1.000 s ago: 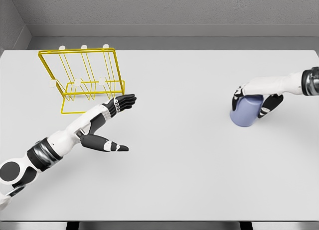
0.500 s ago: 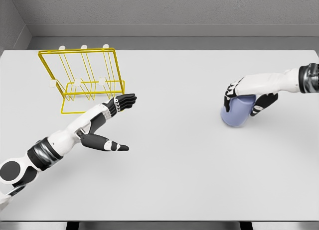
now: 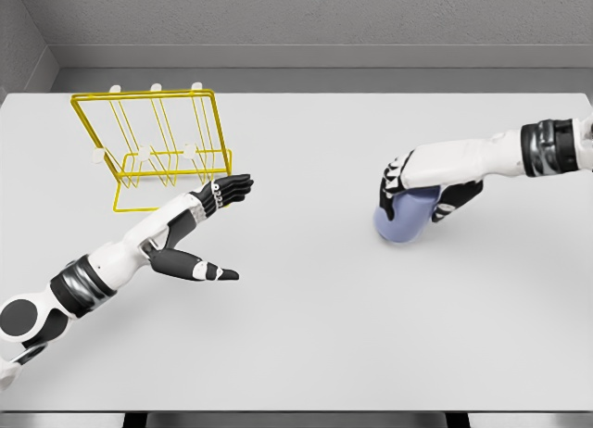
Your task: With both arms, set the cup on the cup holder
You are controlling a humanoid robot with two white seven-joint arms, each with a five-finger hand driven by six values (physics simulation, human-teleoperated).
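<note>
A lavender-blue cup (image 3: 401, 217) hangs tilted just above the white table (image 3: 315, 335), right of the middle. My right hand (image 3: 419, 191) wraps it from above, fingers curled down both sides. The yellow wire cup holder (image 3: 153, 148) with white-tipped pegs stands at the back left. My left hand (image 3: 225, 226) lies just in front of the holder's right corner, fingers stretched flat and thumb spread away, holding nothing.
A grey wall (image 3: 306, 20) runs behind the table's far edge. The table's front edge (image 3: 296, 411) crosses the bottom of the view.
My right hand has carried the cup leftward toward the table's middle, tipping it more. The left arm has stayed where it was.
</note>
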